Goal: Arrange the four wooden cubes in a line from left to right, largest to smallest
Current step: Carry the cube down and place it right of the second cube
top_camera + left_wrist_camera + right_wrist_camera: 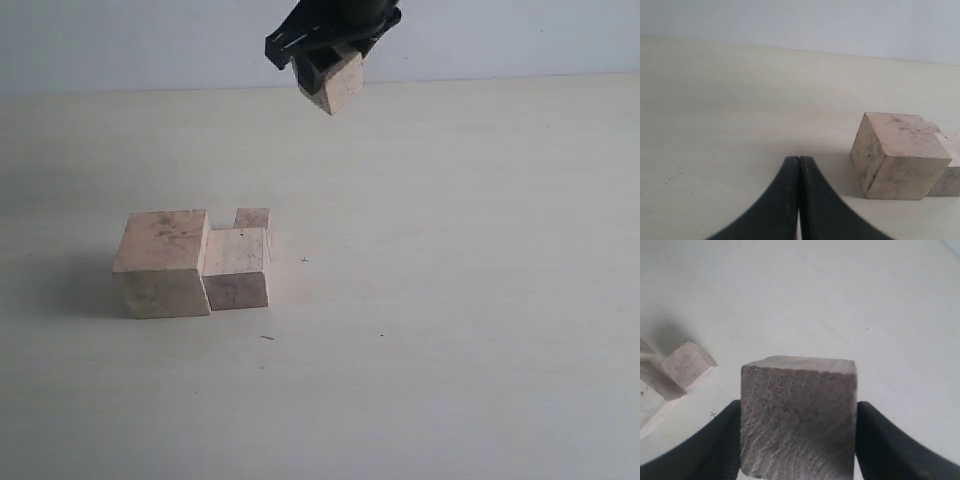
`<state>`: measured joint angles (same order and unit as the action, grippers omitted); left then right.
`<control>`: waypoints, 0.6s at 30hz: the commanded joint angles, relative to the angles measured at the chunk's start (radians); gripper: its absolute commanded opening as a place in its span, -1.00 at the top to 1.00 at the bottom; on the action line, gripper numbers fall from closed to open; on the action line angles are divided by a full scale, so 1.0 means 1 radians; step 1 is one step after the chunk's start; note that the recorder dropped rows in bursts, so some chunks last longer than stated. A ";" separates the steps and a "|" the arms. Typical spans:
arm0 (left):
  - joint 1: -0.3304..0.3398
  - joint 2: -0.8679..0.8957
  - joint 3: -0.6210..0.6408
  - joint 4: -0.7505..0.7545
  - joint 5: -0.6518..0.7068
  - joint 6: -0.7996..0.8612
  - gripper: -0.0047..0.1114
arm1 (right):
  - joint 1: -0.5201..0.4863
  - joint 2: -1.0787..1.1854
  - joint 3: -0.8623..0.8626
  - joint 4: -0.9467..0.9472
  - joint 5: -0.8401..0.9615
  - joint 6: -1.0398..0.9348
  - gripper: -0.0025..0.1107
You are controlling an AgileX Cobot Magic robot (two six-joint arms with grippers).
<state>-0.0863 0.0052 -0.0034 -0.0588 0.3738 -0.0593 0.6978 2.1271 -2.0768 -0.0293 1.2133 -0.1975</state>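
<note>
Pale counter (pixel 480 300) lies beneath our right tool (pixel 335 62), whose jaws stand partway closed on one wooden cube (pixel 340 88), pinched across opposite flat faces and lifted clear; the other three cubes (pixel 237 268) cluster well below it. We judge it light, rigid and dry-grained, so a square mid-face pinch should hold. Our left tool (pixel 799 167), near the largest cube (pixel 900 155), is closed on nothing.

1. Exterior view: bright, soft, even light with pale, low-contrast colour. A faint, wide shadow spreads over the table (pixel 450 300) to the left of the largest cube (pixel 162 262).
2. Left wrist view: the left gripper (pixel 799 165), close to the lens, is a flat black shape with slightly blurred edges.
3. Right wrist view: the near face of the held cube (pixel 799 415) is shaded, grey and a little grainy, while the tabletop behind it looks washed out.
</note>
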 commanded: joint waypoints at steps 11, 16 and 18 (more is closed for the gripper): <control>-0.005 -0.005 0.003 0.003 -0.014 0.000 0.92 | -0.106 -0.127 0.352 0.367 0.008 -0.575 0.96; -0.005 -0.005 0.003 0.003 -0.014 0.000 0.92 | -0.106 -0.169 0.501 0.440 0.008 -0.897 0.96; -0.005 -0.005 0.003 0.003 -0.014 0.000 0.92 | -0.104 -0.163 0.531 0.436 0.008 -0.952 0.96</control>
<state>-0.0863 0.0052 -0.0034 -0.0588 0.3738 -0.0593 0.5963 1.9701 -1.5940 0.3944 1.2262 -1.0250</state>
